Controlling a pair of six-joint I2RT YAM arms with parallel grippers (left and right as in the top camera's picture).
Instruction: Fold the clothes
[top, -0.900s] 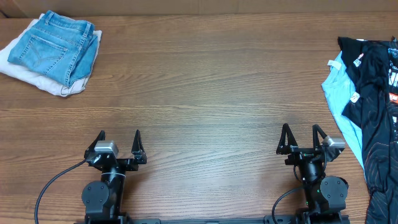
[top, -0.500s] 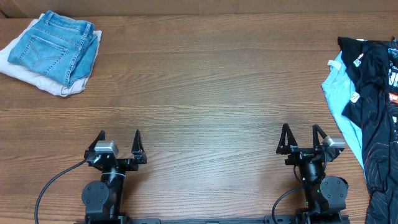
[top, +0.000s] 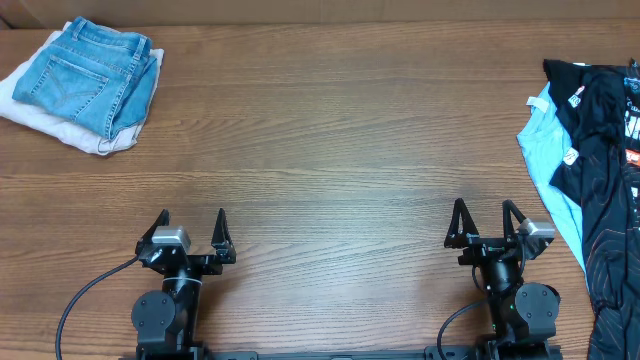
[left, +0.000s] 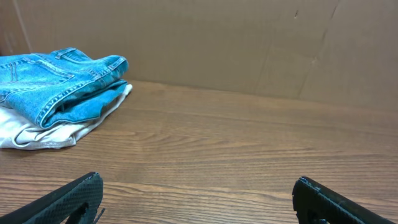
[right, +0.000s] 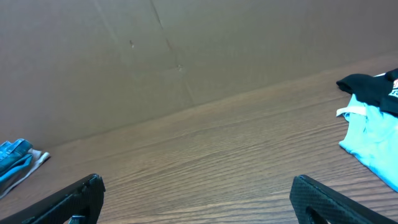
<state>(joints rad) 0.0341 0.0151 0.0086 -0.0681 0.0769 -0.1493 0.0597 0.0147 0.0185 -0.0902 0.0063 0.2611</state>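
Note:
The clothes, a crumpled black jersey with thin orange lines and white lettering, lie at the table's right edge and run partly out of view. The right wrist view catches a black corner of the jersey at far right. My left gripper rests at the near edge on the left, open, with only bare wood between its fingers. On the near right, my right gripper is also open and holds nothing. It sits about a hand's width left of the jersey pile.
A light blue garment lies under the jersey's left side. Folded blue jeans sit on a white cloth at the far left corner. A cardboard wall backs the table.

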